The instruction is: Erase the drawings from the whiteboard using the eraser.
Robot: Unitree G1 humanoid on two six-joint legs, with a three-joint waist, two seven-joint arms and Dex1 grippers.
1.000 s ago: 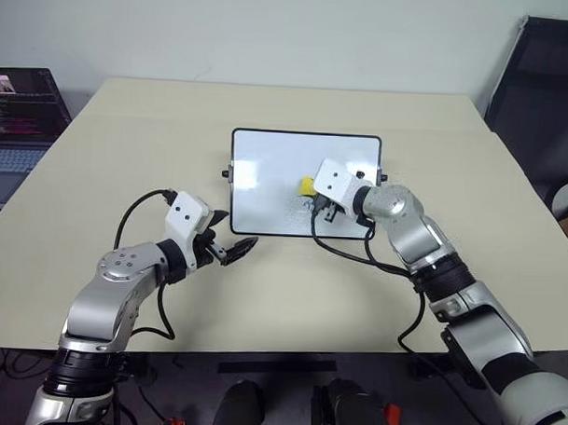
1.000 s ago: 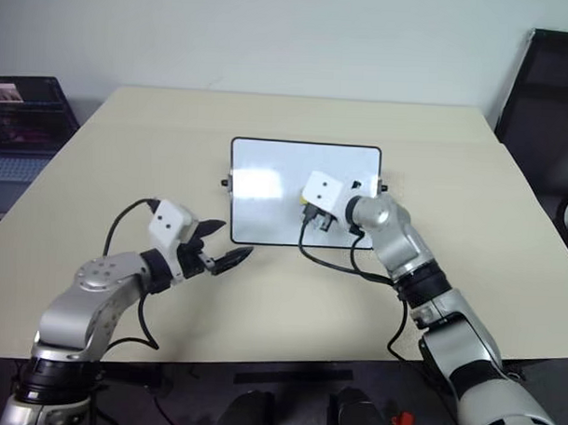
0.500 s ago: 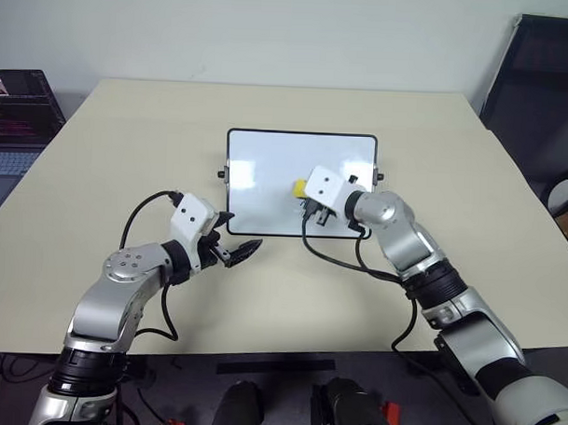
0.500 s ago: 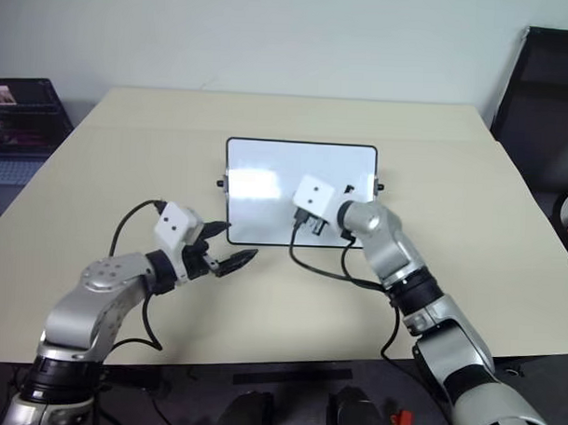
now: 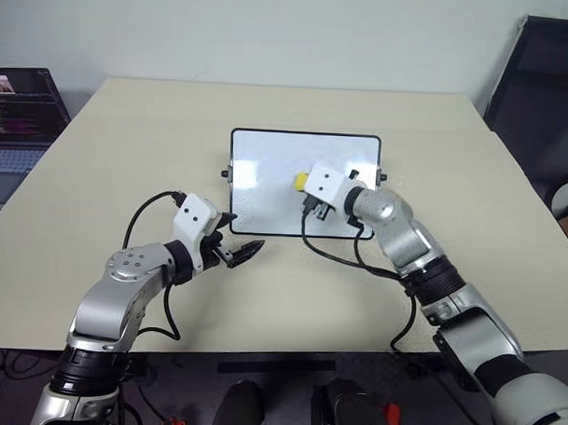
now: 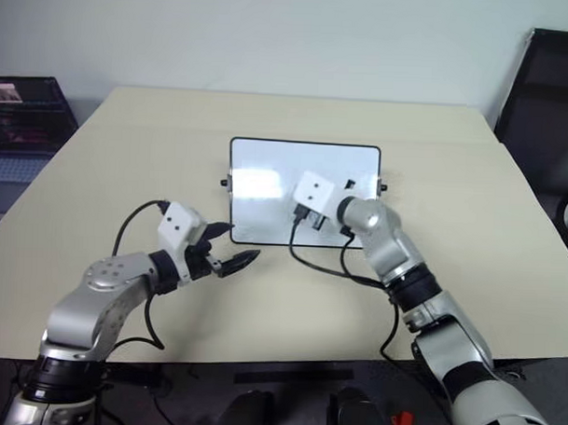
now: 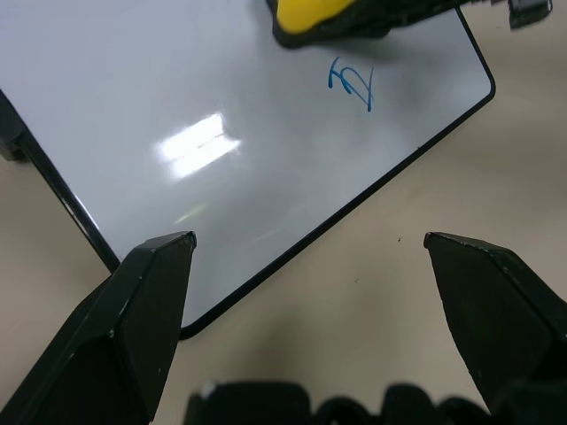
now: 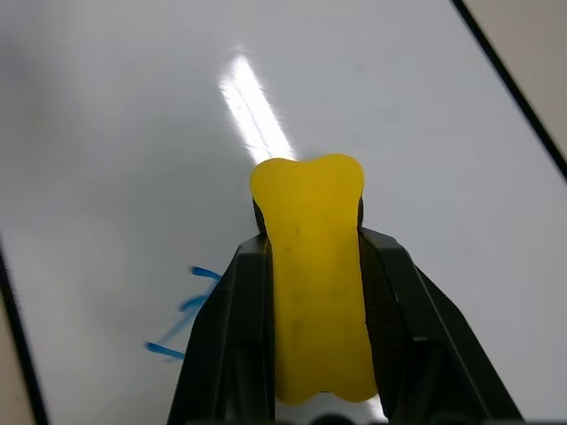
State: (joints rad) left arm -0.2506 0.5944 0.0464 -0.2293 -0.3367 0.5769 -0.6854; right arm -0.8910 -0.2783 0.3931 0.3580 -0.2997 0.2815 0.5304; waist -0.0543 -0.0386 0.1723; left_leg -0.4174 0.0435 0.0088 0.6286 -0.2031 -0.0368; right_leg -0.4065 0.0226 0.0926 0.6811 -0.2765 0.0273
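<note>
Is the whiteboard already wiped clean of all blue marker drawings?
No: a blue scribble remains on the whiteboard near the yellow eraser, plainly seen from the left wrist.

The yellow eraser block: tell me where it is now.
The yellow eraser block sits clamped in the right gripper, over the middle of the black-framed whiteboard, beside a blue scribble.

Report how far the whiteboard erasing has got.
Done: the eraser is picked up, clamped in the right pincer over the whiteboard, most of which looks clean white. In hand: wiping near the board's near edge. Left: one blue scribble shows beside the eraser, so erasing isn't finished. The left pincer is open and empty over the table near the board's corner.
</note>
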